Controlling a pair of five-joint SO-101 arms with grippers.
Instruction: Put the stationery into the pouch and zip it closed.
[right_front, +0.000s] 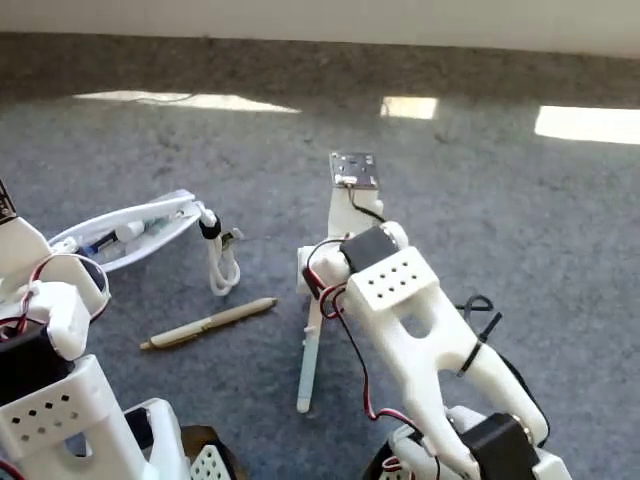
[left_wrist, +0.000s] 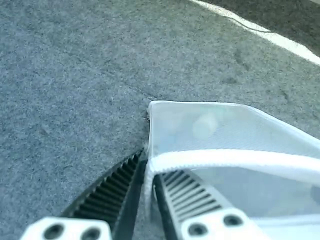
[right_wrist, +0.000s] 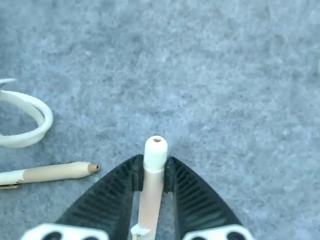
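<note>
Surface: grey carpet (right_front: 520, 210) with a short, fuzzy nap; bright patches of light lay along its far side.
Pouch material: the pouch (left_wrist: 225, 132) was white, translucent fine mesh with a thicker white band along its open rim.
Pouch shape: long and flat, tapering to a point at the end nearest the strap; the mouth gaped open.
Pouch position: on the carpet at the left of the high view, just ahead of the left arm.
Pouch contents: a few pale items (right_front: 128, 232) with dark bits showed through the mesh; too indistinct to identify.
Strap: a white loop strap (right_front: 222, 268), rounded and cord-like, hung off the pouch's pointed end and lay curled on the carpet.
Left gripper: the left gripper (left_wrist: 150, 167) had black ribbed jaws pinched together on the pouch's white rim band at its corner.
Held pen: the held pen (right_wrist: 155, 150) was a slim cylinder with a pale beige barrel and a smooth white rounded cap.
Right gripper: the right gripper (right_wrist: 152, 162), with the same black ribbed jaws, was clamped on the barrel just below the cap.
Held pen position: near the table's middle, slanted steeply, its lower tip at or just above the carpet; contact could not be told.
Loose pen: the loose pen (right_front: 210, 322), beige and matte with a darker tip, lay flat between the two arms, near the strap and apart from the held pen.
</note>
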